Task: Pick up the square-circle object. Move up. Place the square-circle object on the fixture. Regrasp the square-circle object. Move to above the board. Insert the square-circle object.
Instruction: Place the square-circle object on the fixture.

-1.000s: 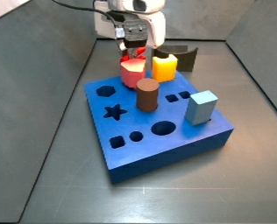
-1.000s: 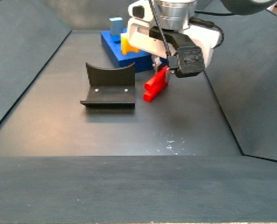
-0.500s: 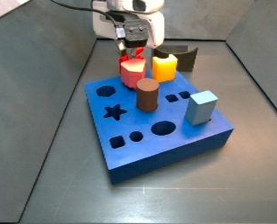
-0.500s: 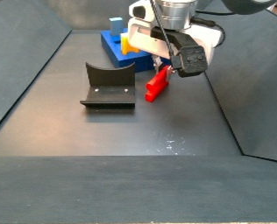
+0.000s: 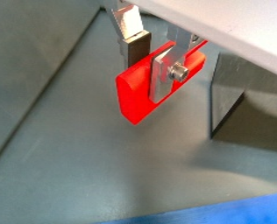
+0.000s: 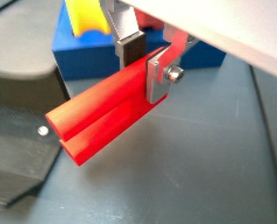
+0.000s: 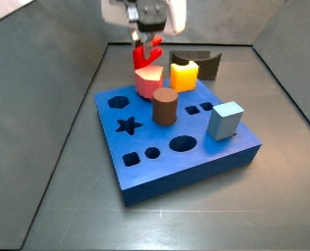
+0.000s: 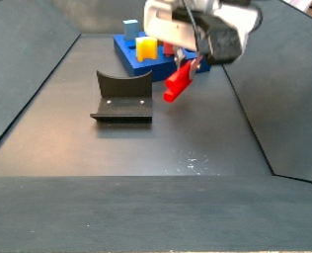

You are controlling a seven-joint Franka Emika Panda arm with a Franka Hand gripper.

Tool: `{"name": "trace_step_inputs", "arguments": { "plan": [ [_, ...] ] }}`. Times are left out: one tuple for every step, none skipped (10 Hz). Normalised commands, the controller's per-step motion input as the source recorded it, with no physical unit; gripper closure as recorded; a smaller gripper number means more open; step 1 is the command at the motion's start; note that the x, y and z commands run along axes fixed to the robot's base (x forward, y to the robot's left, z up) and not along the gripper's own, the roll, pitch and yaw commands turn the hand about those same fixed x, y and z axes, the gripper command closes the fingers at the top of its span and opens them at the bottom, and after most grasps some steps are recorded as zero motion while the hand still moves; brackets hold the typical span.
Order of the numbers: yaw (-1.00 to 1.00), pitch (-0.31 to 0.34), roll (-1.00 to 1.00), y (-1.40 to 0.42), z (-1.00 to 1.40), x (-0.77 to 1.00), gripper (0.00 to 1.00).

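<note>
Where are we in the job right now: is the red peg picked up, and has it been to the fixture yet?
Pickup looks done: the claw is shut on the bright red blocky peg, held above the floor, right of the dark L-shaped fixture. The lift is in hand. Left: fixture placement, regrasp, move over the thick blue board, insertion.

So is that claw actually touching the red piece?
Touching: in both wrist views the gripper's silver fingers clamp the square-circle object from both sides.

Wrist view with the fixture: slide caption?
Gripper shut on the square-circle object, held above the floor beside the fixture.
</note>
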Motion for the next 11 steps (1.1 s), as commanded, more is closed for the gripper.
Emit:
{"name": "trace_step_inputs", "arguments": {
  "plan": [
    [0.0, 0.0, 0.0, 0.0, 1.0, 0.0, 1.0],
    [0.0, -0.004, -0.01, 0.0, 1.0, 0.0, 1.0],
    [0.0, 0.004, -0.02, 0.0, 1.0, -0.01, 1.0],
    [0.01, 0.012, -0.04, -0.01, 1.0, -0.01, 1.0],
    [0.02, 0.017, -0.06, -0.01, 1.0, -0.02, 1.0],
    [0.02, 0.024, -0.08, -0.01, 0.98, -0.02, 1.0],
    [0.02, 0.028, -0.09, -0.01, 0.87, -0.02, 1.0],
    [0.01, 0.039, -0.11, -0.01, 0.61, -0.01, 1.0],
    [0.01, 0.047, -0.11, -0.01, 0.51, -0.01, 1.0],
    [0.0, 0.057, -0.12, -0.01, 0.3, 0.0, 1.0],
    [1.0, -0.104, 0.07, -0.22, 0.7, 1.0, 1.0]
  ]
}}
